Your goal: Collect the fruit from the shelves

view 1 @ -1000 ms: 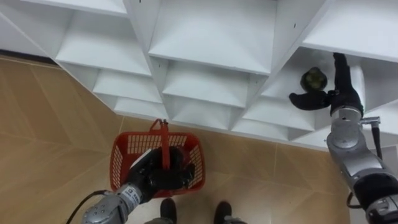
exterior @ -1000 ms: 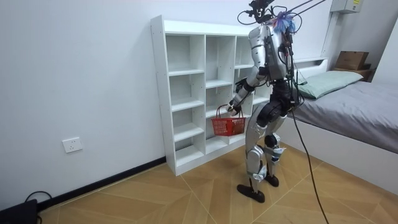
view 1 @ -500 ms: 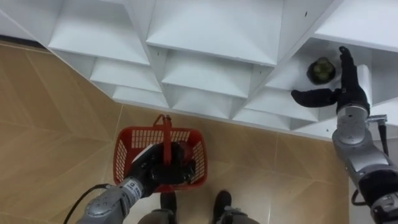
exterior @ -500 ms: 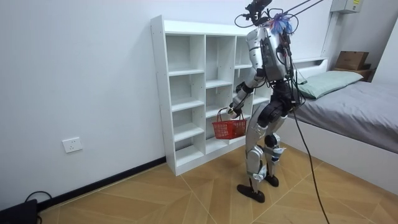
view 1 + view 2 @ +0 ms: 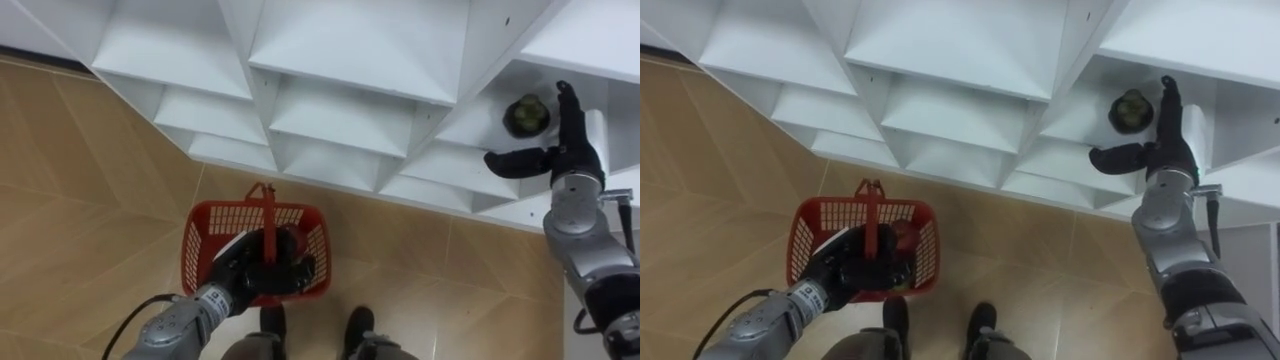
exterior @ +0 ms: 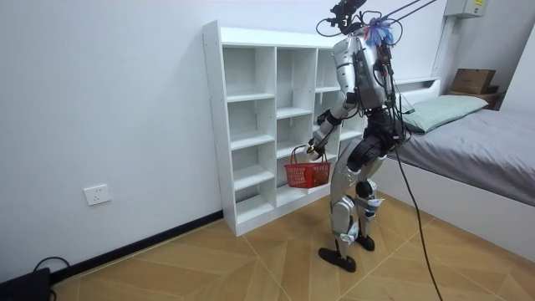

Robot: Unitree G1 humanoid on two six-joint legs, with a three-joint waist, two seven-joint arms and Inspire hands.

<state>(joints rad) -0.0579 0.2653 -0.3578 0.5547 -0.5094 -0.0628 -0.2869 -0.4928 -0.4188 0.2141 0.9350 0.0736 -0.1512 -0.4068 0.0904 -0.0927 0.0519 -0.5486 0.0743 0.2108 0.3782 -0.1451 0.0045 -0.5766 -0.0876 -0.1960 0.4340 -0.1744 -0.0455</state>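
Fruit (image 5: 526, 116) (dark green) sits on a right-side closet (image 5: 350, 60) shelf, beside the right hand (image 5: 567, 152), fingers spread to grasp it. The left hand (image 5: 250, 278) grips the red basket (image 5: 200, 250) handle, kept low to receive it.

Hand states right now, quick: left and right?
Left hand: shut on the red basket, at its handle.
Right hand: open, fingers straight beside the green fruit in the closet, holding nothing.
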